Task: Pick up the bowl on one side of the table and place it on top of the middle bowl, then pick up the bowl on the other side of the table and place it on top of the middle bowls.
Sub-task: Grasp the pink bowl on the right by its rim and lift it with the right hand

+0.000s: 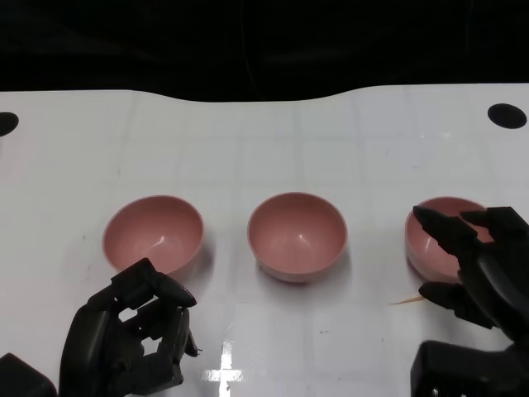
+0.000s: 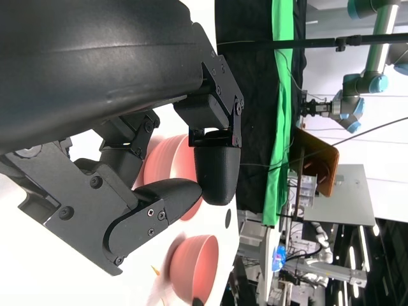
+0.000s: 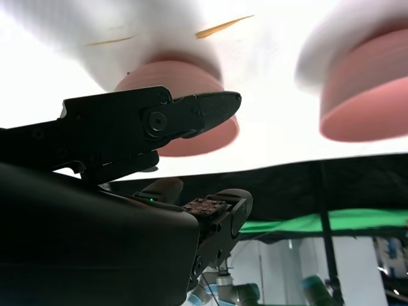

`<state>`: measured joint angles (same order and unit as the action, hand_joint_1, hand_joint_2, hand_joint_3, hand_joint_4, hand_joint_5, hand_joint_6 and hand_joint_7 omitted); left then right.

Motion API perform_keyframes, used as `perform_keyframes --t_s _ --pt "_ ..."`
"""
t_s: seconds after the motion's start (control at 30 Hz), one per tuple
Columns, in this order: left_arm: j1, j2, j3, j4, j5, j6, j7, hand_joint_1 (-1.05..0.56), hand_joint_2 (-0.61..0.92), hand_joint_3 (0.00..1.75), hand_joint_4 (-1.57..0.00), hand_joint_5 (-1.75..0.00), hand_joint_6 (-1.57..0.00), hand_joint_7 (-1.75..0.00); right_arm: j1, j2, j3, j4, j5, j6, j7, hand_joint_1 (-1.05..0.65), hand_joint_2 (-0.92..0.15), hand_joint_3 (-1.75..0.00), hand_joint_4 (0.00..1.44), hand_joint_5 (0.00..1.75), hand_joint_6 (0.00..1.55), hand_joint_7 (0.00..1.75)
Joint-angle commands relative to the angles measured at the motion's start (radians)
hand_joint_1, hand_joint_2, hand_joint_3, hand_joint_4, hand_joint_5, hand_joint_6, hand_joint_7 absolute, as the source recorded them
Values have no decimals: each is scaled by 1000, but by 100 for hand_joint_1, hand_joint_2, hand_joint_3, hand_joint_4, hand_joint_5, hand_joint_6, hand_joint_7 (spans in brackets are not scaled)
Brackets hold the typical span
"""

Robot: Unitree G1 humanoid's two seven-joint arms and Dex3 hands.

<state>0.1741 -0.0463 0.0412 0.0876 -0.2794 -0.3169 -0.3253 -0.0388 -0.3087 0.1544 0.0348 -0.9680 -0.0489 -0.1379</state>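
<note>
Tabletop (image 1: pixel 264 149), white and wide, carries three pink bowls in a row well back from its near edge, so it seems laid out for each side bowl to be lifted inward onto the middle bowl (image 1: pixel 297 236). Beyond the spread, empty fingertips of the right hand (image 1: pixel 475 265), which reach over its near rim as if ready to grasp, sits the right bowl (image 1: pixel 434 240). Just past the loosely curled, empty fingers of the left hand (image 1: pixel 132 339) lies the left bowl (image 1: pixel 153 233), with bare table between all three.
</note>
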Motion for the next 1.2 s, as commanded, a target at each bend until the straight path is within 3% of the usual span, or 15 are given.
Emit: perform_keyframes --t_s 0.03,0.5,0.77,0.87,0.9,0.93,0.97,1.0,1.1,1.17,1.2 --pt "11 7 1 -22 6 9 11 -24 48 115 -86 -174 -78 -151 -46 -30 28 64 -14 42 4 -68 -83 0 15 44 31 1" --pt "12 -7 0 -43 5 26 21 -24 52 109 -85 -173 -77 -148 -228 -57 146 364 27 124 49 -62 -87 0 25 26 34 1" --pt "15 -10 -5 -49 9 28 27 -24 53 106 -87 -171 -79 -147 -314 -70 225 498 48 99 70 -53 -92 -3 57 14 58 5" --pt "18 -12 -7 -53 14 29 31 -25 52 107 -87 -171 -79 -147 -332 -80 241 540 64 39 13 -47 -92 -4 76 22 69 8" --pt "20 -12 -9 -55 20 28 37 -24 52 107 -87 -171 -79 -146 -336 -79 236 570 85 -17 -49 -36 -91 -3 89 43 85 11" --pt "21 -13 -11 -57 24 28 41 -25 52 107 -86 -171 -78 -146 -342 -79 233 598 101 -63 -101 -27 -91 -6 87 95 101 24" --pt "22 -15 -12 -59 25 27 43 -24 53 107 -85 -171 -78 -144 -351 -81 236 622 107 -94 -144 -21 -92 -9 81 142 95 70" --pt "22 -15 -12 -58 25 25 43 -24 53 107 -85 -171 -78 -144 -361 -85 243 640 103 -121 -192 -20 -92 -16 84 158 87 98" --pt "20 -17 -12 -53 17 24 40 -24 53 107 -84 -171 -79 -143 -389 -90 259 666 82 -156 -304 -19 -92 -26 89 173 70 159" --pt "20 -19 -12 -53 11 28 37 -25 52 106 -84 -171 -79 -142 -401 -91 262 664 74 -170 -365 -20 -87 -30 91 174 67 171" --pt "20 -20 -12 -53 7 29 36 -25 52 106 -84 -171 -79 -141 -406 -93 263 656 74 -179 -382 -20 -78 -44 91 174 68 172"
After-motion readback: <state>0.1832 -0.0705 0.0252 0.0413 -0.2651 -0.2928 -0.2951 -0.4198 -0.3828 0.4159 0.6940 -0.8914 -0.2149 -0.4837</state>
